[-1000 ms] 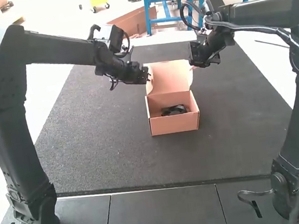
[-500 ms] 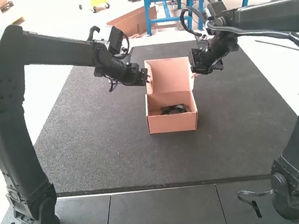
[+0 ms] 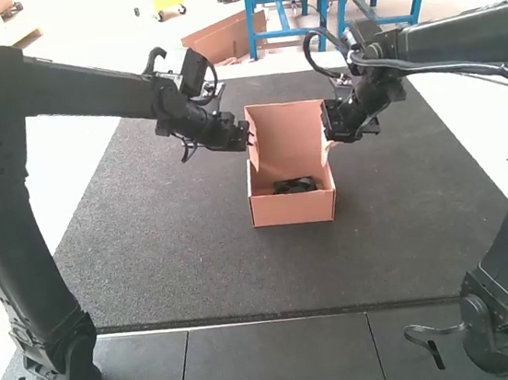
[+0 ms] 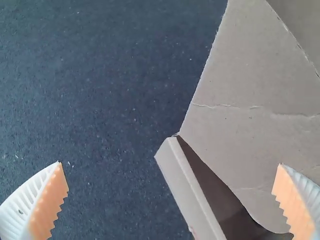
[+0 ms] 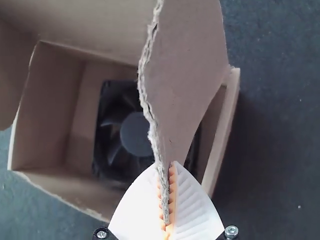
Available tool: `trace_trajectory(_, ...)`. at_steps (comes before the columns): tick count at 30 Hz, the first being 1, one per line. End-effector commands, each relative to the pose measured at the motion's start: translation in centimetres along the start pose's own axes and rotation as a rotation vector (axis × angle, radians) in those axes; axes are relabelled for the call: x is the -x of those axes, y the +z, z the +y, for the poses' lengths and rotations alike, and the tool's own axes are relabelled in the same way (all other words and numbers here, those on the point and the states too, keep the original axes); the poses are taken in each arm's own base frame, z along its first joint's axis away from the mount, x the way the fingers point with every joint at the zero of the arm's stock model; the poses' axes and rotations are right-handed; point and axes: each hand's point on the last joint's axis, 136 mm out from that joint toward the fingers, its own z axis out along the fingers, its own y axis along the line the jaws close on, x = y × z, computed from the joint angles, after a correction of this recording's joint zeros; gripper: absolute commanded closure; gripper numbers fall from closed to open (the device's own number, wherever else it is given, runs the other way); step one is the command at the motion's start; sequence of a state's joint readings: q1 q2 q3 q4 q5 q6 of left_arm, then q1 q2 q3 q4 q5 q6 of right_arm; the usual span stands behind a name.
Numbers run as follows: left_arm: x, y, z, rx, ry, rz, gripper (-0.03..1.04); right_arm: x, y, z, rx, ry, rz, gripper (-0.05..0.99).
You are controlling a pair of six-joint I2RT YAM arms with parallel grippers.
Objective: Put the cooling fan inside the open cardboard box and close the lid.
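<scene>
Lying inside open cardboard box [image 5: 45, 110], cooling fan [image 5: 125, 135]

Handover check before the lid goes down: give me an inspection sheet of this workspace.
Surface: dark mat, flat.
Job's things: cardboard box open mid-mat, lid upright; cooling fan lying inside.
Clutter: nothing seen.
Grippers: left gripper open at the lid's left edge; right gripper shut on the lid's side flap.
Cables: black cable looped at the right wrist.
Surroundings: grey panels along the mat's near edge.

Bright even light, faint soft shadows
</scene>
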State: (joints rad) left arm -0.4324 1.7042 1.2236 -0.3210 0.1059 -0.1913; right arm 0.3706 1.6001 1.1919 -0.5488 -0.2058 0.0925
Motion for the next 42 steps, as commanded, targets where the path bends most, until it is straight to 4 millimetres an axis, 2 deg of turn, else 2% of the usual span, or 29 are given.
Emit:
trace_trajectory(1,0.9,-1.2,-1.0,-0.025,0.019,-0.036,0.04,-1.2,-0.2,0.8,0.005,-0.028,0.013,0.94)
trace_trajectory(10,-0.4,-1.4,-0.9,-0.029,0.022,-0.011,0.04,-4.4,0.3,0.1,-0.010,-0.022,0.062,0.94)
trace_trajectory(16,-2.1,-1.8,-0.7,-0.028,0.032,0.030,0.04,-5.2,0.4,-0.6,-0.042,-0.042,0.072,0.94)
trace_trajectory(21,-2.4,-2.7,-0.6,-0.024,0.032,0.034,0.04,-5.1,0.3,-0.7,-0.058,-0.063,0.063,0.94)
trace_trajectory(23,-2.5,-2.8,-0.3,-0.019,0.036,0.039,0.04,-4.7,0.3,-0.7,-0.062,-0.058,0.046,0.88)
trace_trajectory(24,-2.4,-2.9,-0.3,-0.018,0.039,0.038,0.04,-4.5,0.3,-0.7,-0.061,-0.055,0.036,0.78)
trace_trajectory(26,-2.2,-3.1,0.2,-0.011,0.036,0.032,0.04,-3.8,0.2,-0.7,-0.069,-0.048,0.012,0.46)
trace_trajectory(29,-1.4,-3.3,1.1,0.004,0.022,0.014,0.04,-3.3,0.0,-0.7,-0.076,-0.048,-0.002,0.06)
trace_trajectory(30,-1.1,-3.4,1.3,0.010,0.019,0.005,0.04,-3.2,-0.1,-0.6,-0.074,-0.048,-0.003,0.02)
trace_trajectory(34,0.7,-4.0,2.5,0.065,0.016,-0.043,0.04,-3.2,-0.4,-0.4,-0.065,-0.045,0.004,0.02)
trace_trajectory(37,2.5,-4.5,3.6,0.127,0.015,-0.094,0.04,-2.7,-1.3,0.0,-0.053,-0.056,-0.018,0.02)
trace_trajectory(42,6.3,-5.4,3.8,0.165,0.026,-0.191,0.04,-1.4,-3.5,0.7,-0.028,-0.077,-0.088,0.02)
